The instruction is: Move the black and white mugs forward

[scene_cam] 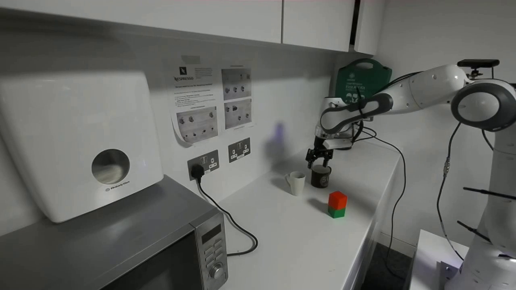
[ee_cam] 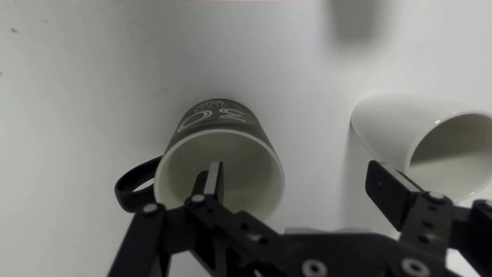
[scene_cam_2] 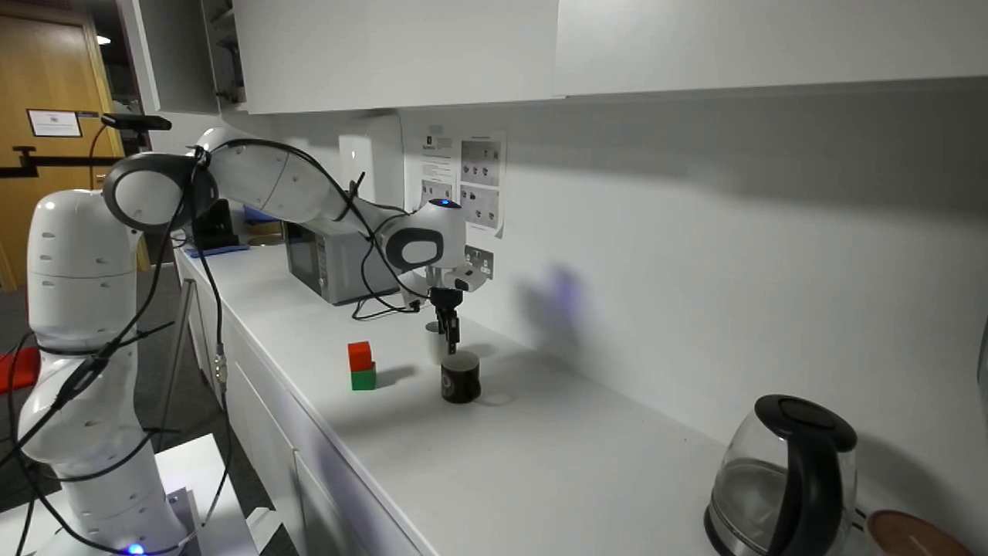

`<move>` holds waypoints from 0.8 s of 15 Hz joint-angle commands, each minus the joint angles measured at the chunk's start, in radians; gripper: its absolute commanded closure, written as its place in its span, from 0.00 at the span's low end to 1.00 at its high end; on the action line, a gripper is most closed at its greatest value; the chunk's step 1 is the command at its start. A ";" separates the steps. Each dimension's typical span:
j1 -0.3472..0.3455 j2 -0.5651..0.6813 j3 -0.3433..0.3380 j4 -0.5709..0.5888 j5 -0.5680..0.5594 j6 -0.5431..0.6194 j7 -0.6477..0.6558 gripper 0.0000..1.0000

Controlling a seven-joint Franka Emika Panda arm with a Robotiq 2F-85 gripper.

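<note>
The black mug [ee_cam: 219,115] stands on the worktop [scene_cam: 282,249] with one finger [ee_cam: 212,184] of your claw [ee_cam: 294,169] at its mouth; the white mug [ee_cam: 388,123] stands just alongside, near the other finger [ee_cam: 390,192]. Both are upright, long axes vertical; the black mug's handle points away from the white. The fingers are wide apart, clamped on neither; you cannot confirm contact.

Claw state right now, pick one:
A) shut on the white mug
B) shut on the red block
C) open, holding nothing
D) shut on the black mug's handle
C: in the wrist view the claw has its fingers spread wide with nothing clamped between them, one seen against the mouth of the black mug, the other overlapping the edge of the white mug in the picture.
</note>
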 commanded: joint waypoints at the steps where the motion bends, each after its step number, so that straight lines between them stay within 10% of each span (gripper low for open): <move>1: 0.024 0.017 -0.018 0.004 -0.042 0.004 0.084 0.00; 12: 0.039 0.117 -0.028 0.067 -0.067 -0.010 0.110 0.00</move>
